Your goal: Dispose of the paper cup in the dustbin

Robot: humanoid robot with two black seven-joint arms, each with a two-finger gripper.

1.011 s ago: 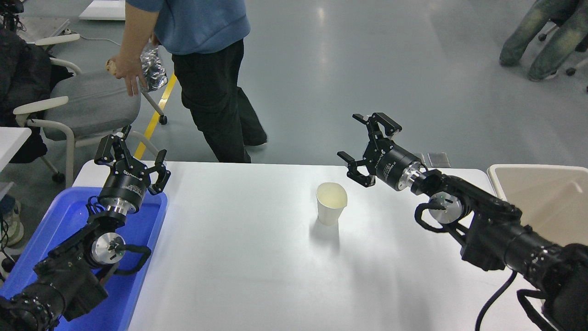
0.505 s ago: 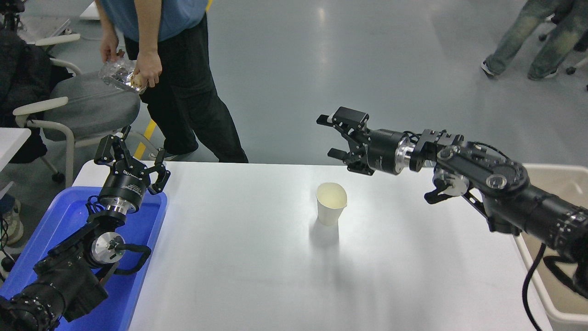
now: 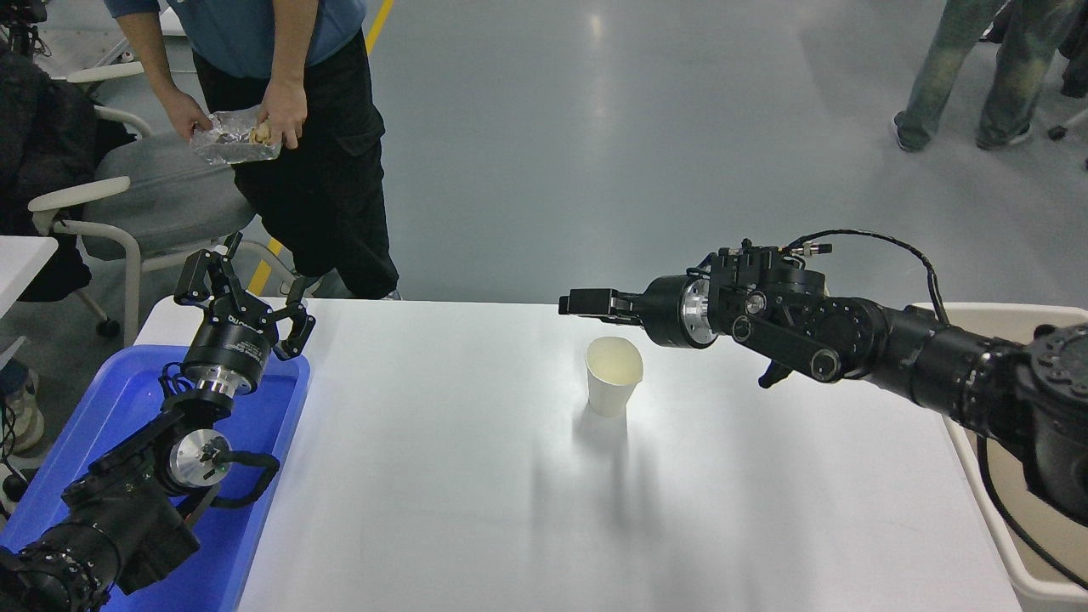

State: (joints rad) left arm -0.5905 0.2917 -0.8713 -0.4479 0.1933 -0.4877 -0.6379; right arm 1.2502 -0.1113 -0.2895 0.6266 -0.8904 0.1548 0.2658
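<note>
The paper cup (image 3: 614, 376) stands upright, white with a cream inside, on the white table (image 3: 442, 476) a little right of the middle. My right gripper (image 3: 571, 303) hovers just behind and above the cup's rim, pointing left. It is turned side-on, open and holds nothing. The dustbin (image 3: 994, 308) is at the table's right edge, beige with an off-white rim, and my right arm hides most of it. My left gripper (image 3: 246, 272) is parked open over the blue tray at the lower left.
The shallow blue tray (image 3: 119, 399) lies under my left arm. A person (image 3: 289, 85) stands at the table's far left, holding a foil packet (image 3: 234, 140), next to a grey chair (image 3: 161, 200). Another person's legs (image 3: 969, 68) are at the top right.
My right gripper has swung left and down, from the right of the cup to just behind its rim, and the wrist has rolled side-on. The person has stepped left. The cup has not moved.
</note>
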